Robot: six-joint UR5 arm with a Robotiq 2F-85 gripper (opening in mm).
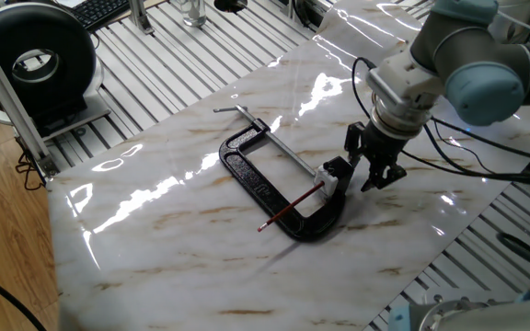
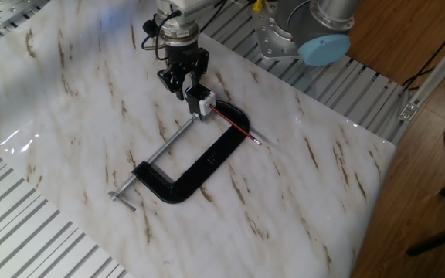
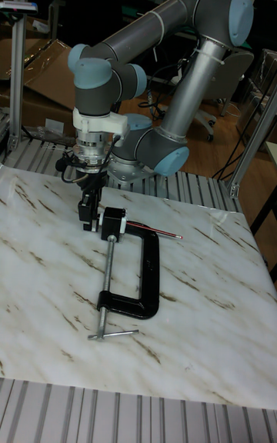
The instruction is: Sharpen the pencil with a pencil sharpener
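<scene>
Gripper: our gripper (image 1: 377, 175) (image 2: 184, 83) (image 3: 90, 215) hangs low over the marble sheet (image 1: 201, 239) (image 2: 68, 116) (image 3: 200, 312), fingers pointing down and parted, with nothing between them.
Pencil sharpener: we see the pencil sharpener (image 1: 328, 180) (image 2: 205, 105) as a small black block with a white face just beside our fingertips, pinched in the black clamp (image 1: 274, 188) (image 2: 195, 166) (image 3: 146, 274); whether a finger touches it, we cannot tell.
Pencil: the red pencil (image 1: 290, 208) (image 2: 234, 125) (image 3: 152, 229) runs from the sharpener away from us, lying across the clamp's frame with its far end past the frame.
Open room: on the side of our gripper away from the clamp the sheet lies bare out to its edge; beyond the pencil's end it also lies bare.
Edges: the sheet's border gives way to a ribbed metal table (image 1: 182, 64) (image 2: 22, 232) (image 3: 138, 412) on some sides and to a wooden floor on another.
In the way: the clamp's silver threaded rod (image 1: 279, 142) (image 2: 161, 150) (image 3: 108, 274) and its crossbar handle stretch well away from our tool.
Surroundings: a round black device (image 1: 35, 60) stands far off past the clamp's handle end; dark cables (image 1: 486, 147) trail behind our wrist.
Writing: we can read none.
</scene>
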